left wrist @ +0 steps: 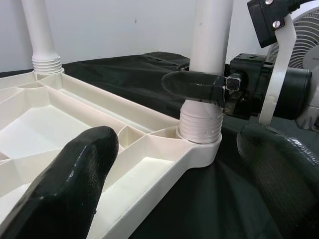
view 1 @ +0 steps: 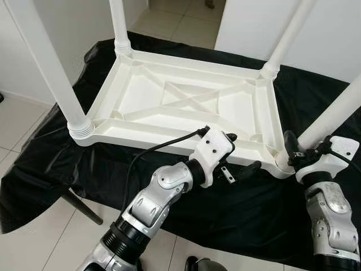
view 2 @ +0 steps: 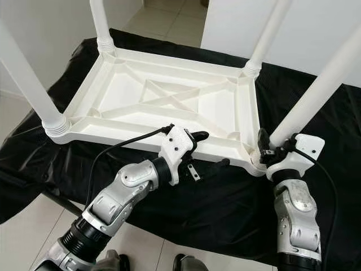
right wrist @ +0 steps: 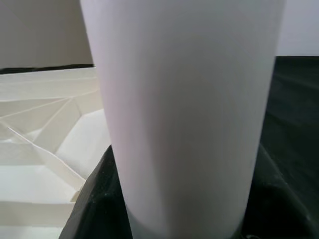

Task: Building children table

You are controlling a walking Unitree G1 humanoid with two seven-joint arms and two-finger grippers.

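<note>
Upturned tabletop (view 1: 186, 101) fills the frame's centre on the black-draped desk (view 1: 237, 203). My right fingers (view 1: 293, 155) pinch the lower-right leg (view 1: 333, 113) above its threads; left fingers (view 1: 240, 161), spread, straddle the near rim. Keep the leg upright while twisting.

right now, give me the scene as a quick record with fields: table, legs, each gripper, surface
table: white plastic tabletop lying upside down, ribbed underside facing up
legs: four white legs standing up from the corner sockets
near right leg: seated in its threaded socket, held near the base
right gripper: shut on the near right leg, just above the socket
left gripper: open, straddling the near edge of the tabletop; one finger over the underside
surface: black cloth under the table, tiled floor around
</note>
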